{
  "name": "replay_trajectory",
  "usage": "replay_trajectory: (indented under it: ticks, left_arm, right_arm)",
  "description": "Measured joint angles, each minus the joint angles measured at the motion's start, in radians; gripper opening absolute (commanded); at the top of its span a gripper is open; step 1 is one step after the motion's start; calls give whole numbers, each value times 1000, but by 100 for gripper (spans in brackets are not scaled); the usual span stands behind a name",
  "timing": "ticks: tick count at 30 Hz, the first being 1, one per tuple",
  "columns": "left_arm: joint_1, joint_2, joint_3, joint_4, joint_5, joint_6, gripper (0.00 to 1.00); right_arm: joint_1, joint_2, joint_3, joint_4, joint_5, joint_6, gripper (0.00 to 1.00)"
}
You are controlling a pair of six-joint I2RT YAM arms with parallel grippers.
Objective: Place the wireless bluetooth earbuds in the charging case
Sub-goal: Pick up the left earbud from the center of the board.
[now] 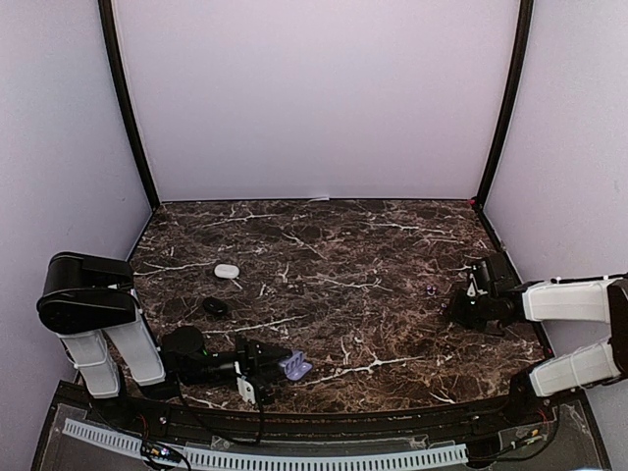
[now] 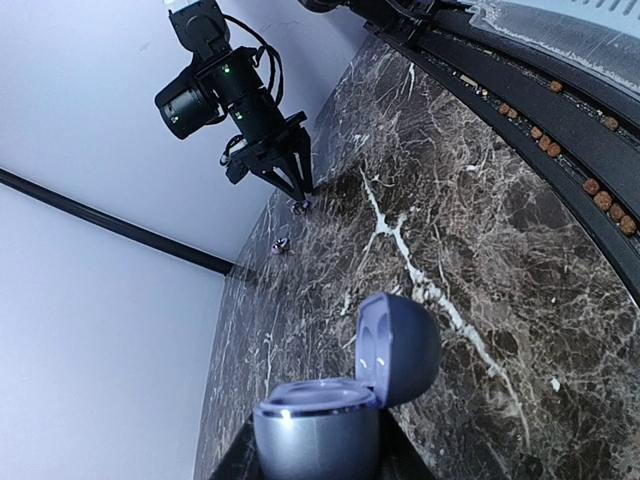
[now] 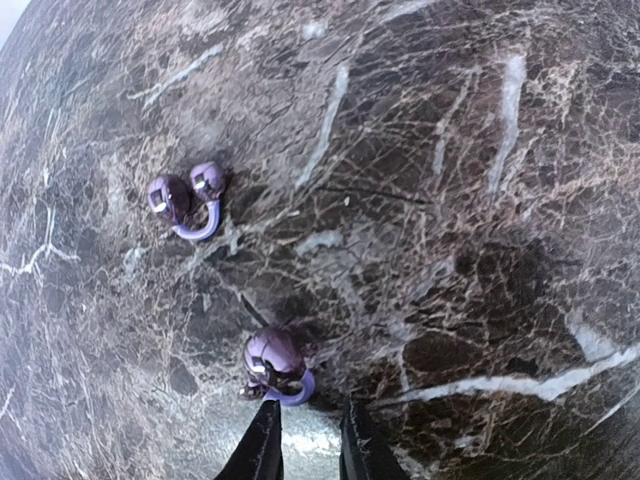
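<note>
My left gripper [image 1: 278, 370] is shut on a purple-grey charging case [image 2: 315, 430] near the table's front edge. The case's lid [image 2: 400, 345] stands open, with two empty hollows inside it. Two purple earbuds lie on the marble at the right. One earbud [image 3: 272, 362] is just ahead of my right gripper's left fingertip [image 3: 266, 430]. The other earbud [image 3: 185, 197] lies farther off to the left. My right gripper [image 3: 309, 408] is low over the table, its jaws a little apart with only marble between them. In the top view one earbud [image 1: 429, 288] shows beside the right gripper [image 1: 463, 309].
A white case [image 1: 227, 270] and a black case [image 1: 215, 307] lie shut on the left half of the table. The right wall's black post [image 1: 500, 128] stands close behind the right arm. A cable tray [image 1: 265, 456] runs along the front edge.
</note>
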Motion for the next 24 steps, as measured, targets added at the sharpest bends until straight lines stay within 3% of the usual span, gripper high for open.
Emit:
replay_trajectory:
  ticks: [24]
  left_arm:
    - [-6,13,6,0,-6,7,8]
  right_arm:
    - [-21,118,45,114,-19,-24,20]
